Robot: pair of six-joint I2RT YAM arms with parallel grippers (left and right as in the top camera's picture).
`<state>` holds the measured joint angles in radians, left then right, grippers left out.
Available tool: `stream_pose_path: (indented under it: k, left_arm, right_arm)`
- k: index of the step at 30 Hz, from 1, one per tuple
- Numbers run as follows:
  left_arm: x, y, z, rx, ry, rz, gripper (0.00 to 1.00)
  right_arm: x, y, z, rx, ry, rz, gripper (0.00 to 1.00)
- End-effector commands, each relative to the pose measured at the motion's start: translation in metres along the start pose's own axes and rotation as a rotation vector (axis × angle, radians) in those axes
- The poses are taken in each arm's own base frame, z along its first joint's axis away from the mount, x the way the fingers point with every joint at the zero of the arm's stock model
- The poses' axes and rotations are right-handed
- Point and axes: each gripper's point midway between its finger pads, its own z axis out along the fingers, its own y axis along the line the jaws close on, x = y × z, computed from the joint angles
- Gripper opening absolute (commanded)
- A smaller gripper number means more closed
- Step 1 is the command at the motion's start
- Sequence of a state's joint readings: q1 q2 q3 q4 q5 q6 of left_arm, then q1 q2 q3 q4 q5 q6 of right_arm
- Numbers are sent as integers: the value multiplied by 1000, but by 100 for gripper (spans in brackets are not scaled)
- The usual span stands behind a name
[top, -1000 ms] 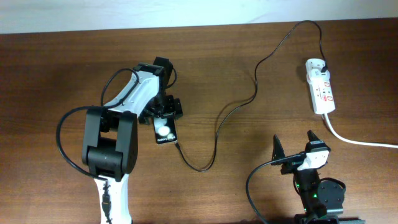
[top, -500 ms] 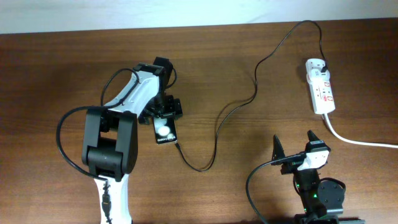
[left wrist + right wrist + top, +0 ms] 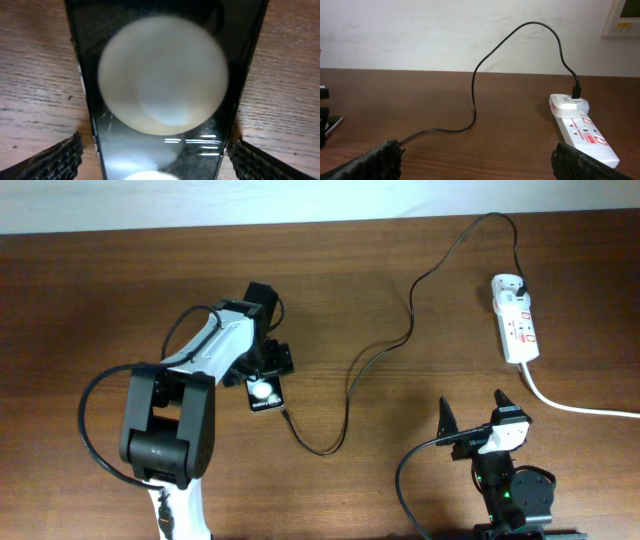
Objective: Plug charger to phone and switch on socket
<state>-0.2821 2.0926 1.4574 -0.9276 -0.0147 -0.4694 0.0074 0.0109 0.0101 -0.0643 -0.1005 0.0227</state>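
The black phone (image 3: 265, 394) lies flat on the table, its glossy screen (image 3: 165, 75) showing round white reflections. My left gripper (image 3: 263, 372) hangs right over it, open. Its fingertips (image 3: 60, 160) straddle the phone's long edges, with a strip of wood showing on each side. The charger, a thin black cable (image 3: 410, 330), runs from the adapter (image 3: 512, 281) in a long curve to a tip (image 3: 285, 416) by the phone's near end. Whether the tip is seated I cannot tell. The socket (image 3: 520, 328) lies at the far right. My right gripper (image 3: 474, 416) is open and empty.
A thick white cord (image 3: 575, 406) leaves the socket toward the right edge. In the right wrist view the cable (image 3: 474, 100) arcs above the table to the adapter (image 3: 568, 103) on the socket (image 3: 582, 132). A pale wall bounds the table's far edge.
The left arm's elbow has swung to the left and its gripper has shifted slightly over the phone. The phone, cable and right arm have not moved.
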Motion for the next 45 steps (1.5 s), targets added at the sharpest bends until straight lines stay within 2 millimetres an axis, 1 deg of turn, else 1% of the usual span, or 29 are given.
stream_pose_path:
  k: [1,4,6,8,10,11,13,15,18,19,20,21,22,25,31,34,35,39,40,42,45]
  left_arm:
    - [7,-1,9,18,5,-10,99]
    - [9,0,20,24,-5,-10,99]
    - [9,0,21,25,-9,-10,99]
    - [3,-1,21,34,-33,-4,99]
    - [1,-1,21,36,-39,-4,100]
    - [2,-1,22,34,-35,-4,97]
    - [6,0,25,29,-24,-3,86]
    - [12,3,28,22,-10,-1,86]
    - [12,2,28,25,-8,-1,85]
    - [12,2,28,25,-8,-1,84]
    - [11,2,28,27,-10,-2,77]
    - [11,2,28,27,-11,-1,75]
    - [12,0,28,27,-10,4,75]
    - [16,-7,28,26,-11,25,80]
    - [16,-7,28,26,-9,25,79]
    - [17,-6,28,23,-4,25,82]
    - [17,-6,28,23,-5,25,86]
    - [15,-6,28,24,-14,24,87]
    - [15,-6,28,25,-14,24,90]
    - [15,-6,28,24,-12,24,99]
    - [15,-6,28,24,-13,22,99]
  right_arm:
    - [2,4,0,-22,2,0,99]
    - [2,4,0,-22,2,0,99]
    - [2,4,0,-22,2,0,99]
    - [2,4,0,-22,2,0,99]
    - [2,4,0,-22,2,0,99]
    - [2,4,0,-22,2,0,99]
    - [2,4,0,-22,2,0,99]
    - [2,4,0,-22,2,0,99]
    - [2,4,0,-22,2,0,99]
    - [2,4,0,-22,2,-1,99]
    - [2,4,0,-22,2,0,99]
    - [2,4,0,-22,2,0,99]
    - [2,4,0,-22,2,0,99]
    - [2,4,0,-22,2,0,99]
    - [2,4,0,-22,2,0,99]
    - [2,4,0,-22,2,0,99]
    - [2,4,0,-22,2,0,99]
    - [2,4,0,-22,2,0,99]
    - [2,4,0,-22,2,0,99]
    - [2,4,0,-22,2,0,98]
    - [2,4,0,-22,2,0,99]
